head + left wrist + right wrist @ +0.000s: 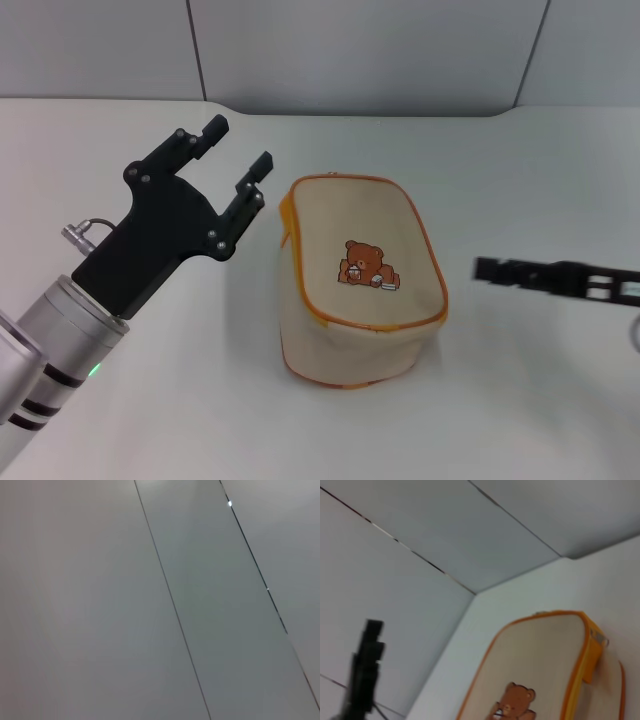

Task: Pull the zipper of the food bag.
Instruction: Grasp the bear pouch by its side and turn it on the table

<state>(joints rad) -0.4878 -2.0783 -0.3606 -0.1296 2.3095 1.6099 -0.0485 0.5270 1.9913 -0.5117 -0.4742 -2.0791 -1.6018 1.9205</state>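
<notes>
Left gripper, black and mounted on a silver forearm, hangs above the white table with its two fingers spread apart and nothing between them; it sits just to the left of the food bag, close to the bag's far left corner but not touching it. Centre: the cream-beige bag lies on the table with its bear print facing up and orange piping outlining that face. The zipper shows only as a tiny silvery tab at the bag's far edge; the zip line itself cannot be made out. An orange strap handle runs down the bag's left side. Right gripper lies low over the table, well apart from the bag's right side, pointing toward it; whether its fingers are parted cannot be told. Behind the table stands a grey panelled wall.
</notes>
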